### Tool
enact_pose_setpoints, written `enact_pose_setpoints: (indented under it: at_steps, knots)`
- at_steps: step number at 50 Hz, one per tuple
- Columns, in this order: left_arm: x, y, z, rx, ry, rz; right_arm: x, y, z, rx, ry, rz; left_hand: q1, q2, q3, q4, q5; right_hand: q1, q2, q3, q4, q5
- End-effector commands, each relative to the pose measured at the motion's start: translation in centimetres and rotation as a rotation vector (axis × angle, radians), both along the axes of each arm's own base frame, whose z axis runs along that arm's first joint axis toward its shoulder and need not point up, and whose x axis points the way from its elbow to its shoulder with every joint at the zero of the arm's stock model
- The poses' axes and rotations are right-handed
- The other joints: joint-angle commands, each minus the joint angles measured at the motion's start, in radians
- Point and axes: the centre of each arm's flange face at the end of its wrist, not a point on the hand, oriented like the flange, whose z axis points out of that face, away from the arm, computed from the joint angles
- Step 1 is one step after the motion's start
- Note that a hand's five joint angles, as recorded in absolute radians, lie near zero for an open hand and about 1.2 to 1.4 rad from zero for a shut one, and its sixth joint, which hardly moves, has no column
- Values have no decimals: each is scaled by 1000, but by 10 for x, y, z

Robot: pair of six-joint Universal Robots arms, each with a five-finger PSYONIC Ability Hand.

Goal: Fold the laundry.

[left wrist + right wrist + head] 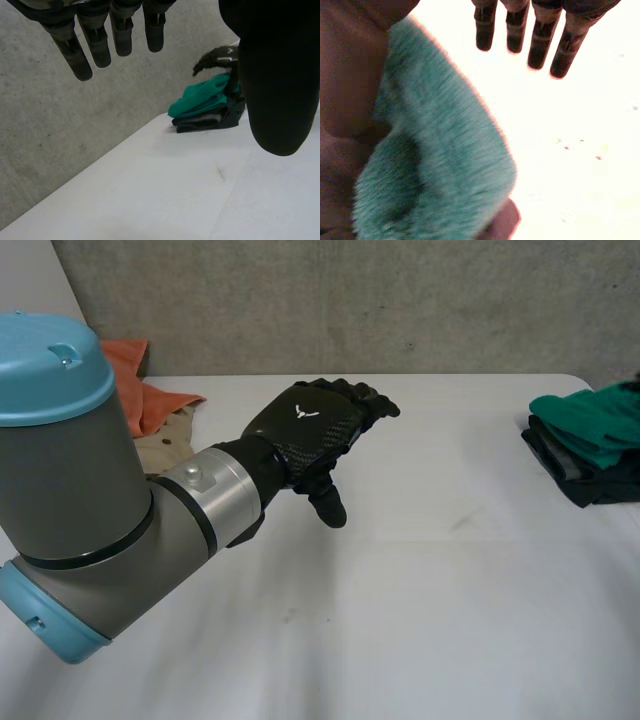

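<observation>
My left hand (310,435) hovers open above the middle of the white table (430,590), holding nothing; in its wrist view the straight fingers (100,42) and thumb (280,85) point toward the far stack. A folded green cloth (590,420) tops a stack of dark folded clothes (580,480) at the table's right edge. My right hand (220,57) is over that stack. In the right wrist view its fingers (540,45) are straight and open, with the green cloth (440,165) under the palm beside the thumb (350,75).
An orange cloth (140,390) and a beige patterned cloth (165,440) lie heaped at the back left, partly behind my left arm (90,500). A grey concrete wall (350,300) runs along the table's far edge.
</observation>
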Motion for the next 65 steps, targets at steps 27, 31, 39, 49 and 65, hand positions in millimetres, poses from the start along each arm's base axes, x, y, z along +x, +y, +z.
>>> enact_pose_setpoints:
  at_steps: [27,31,39,49,65]
  knots:
    - [6,9,24,-31,58,3,18,72,193,-238,100,-583,-15,-14,-18,-10,-27,-74,-135,-141,-142,-152]
    - [12,2,30,-50,70,38,106,117,174,-110,-95,-236,-15,-14,-18,-10,-27,-74,-135,-141,-142,-152]
    - [62,-59,50,-189,138,350,220,204,115,114,-132,143,-33,-32,-37,-29,-46,-74,-135,-141,-142,-152]
    - [162,-182,7,-208,25,625,275,272,53,228,78,301,-24,-23,-27,-19,-36,-74,-135,-141,-142,-152]
    - [238,-293,-124,-307,-422,677,261,278,27,284,214,218,-12,-11,-16,-8,-25,-74,-135,-141,-142,-152]
